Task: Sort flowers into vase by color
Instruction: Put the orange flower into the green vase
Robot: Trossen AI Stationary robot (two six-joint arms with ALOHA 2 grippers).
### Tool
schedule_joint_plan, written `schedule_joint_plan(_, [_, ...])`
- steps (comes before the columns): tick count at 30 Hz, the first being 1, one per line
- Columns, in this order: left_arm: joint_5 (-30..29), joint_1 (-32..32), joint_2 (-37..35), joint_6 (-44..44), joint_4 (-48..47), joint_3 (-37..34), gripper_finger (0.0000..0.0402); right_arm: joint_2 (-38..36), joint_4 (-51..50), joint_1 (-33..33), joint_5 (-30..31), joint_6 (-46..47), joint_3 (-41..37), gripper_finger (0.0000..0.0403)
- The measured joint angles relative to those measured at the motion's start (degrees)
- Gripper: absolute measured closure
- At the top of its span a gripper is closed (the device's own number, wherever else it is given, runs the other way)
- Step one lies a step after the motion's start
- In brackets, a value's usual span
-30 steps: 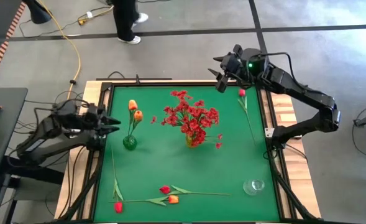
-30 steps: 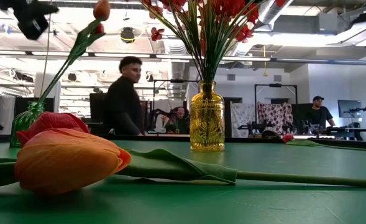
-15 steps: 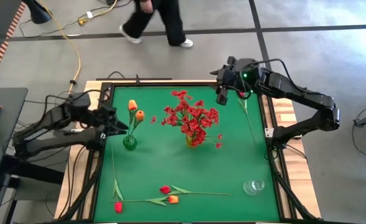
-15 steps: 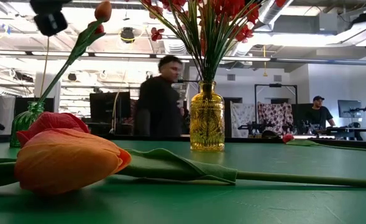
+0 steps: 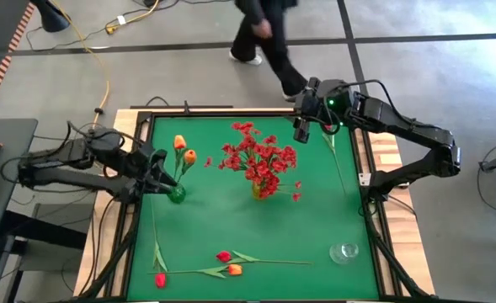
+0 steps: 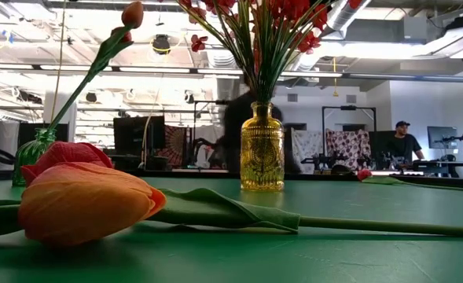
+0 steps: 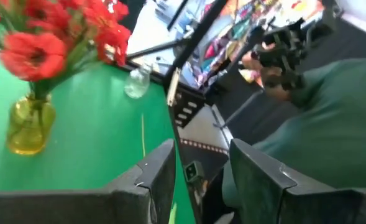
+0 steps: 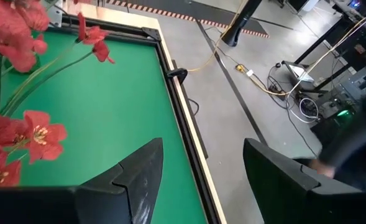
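the left gripper (image 5: 159, 171) is hovering with its fingers apart and nothing between them, just beside the small green vase (image 5: 176, 193) at the left side of the green table (image 5: 315, 215). that vase is holding two orange tulips (image 5: 183, 150) on thin stems. the right gripper (image 5: 301, 128) is hanging near the table's far edge with its fingers spread wide and empty, close to a red-pink bud (image 5: 328, 125) whose long stem is lying along the right side of the table.

the yellow glass vase (image 6: 262, 157) is standing upright near the middle of the table, carrying the bunch of small red blossoms (image 5: 257, 159). a clear glass vase (image 5: 344, 252) is sitting empty near the right front corner.

along the front edge more flowers are lying flat: an orange tulip (image 6: 86, 203) with a red-pink bud (image 6: 62, 153) close behind it in the low view, and another red bud (image 5: 159, 279) at the left front corner.

a person (image 5: 264, 38) is walking on the floor beyond the far edge of the table.
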Motion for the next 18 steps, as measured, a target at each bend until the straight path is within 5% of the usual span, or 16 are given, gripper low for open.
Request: schedule_joint_plan(18, [-8.39,-25.76,14.67,-15.41,-4.07,1.01,0.0262,-0.02,-0.45,0.00,0.04,0.24,0.00,0.0154])
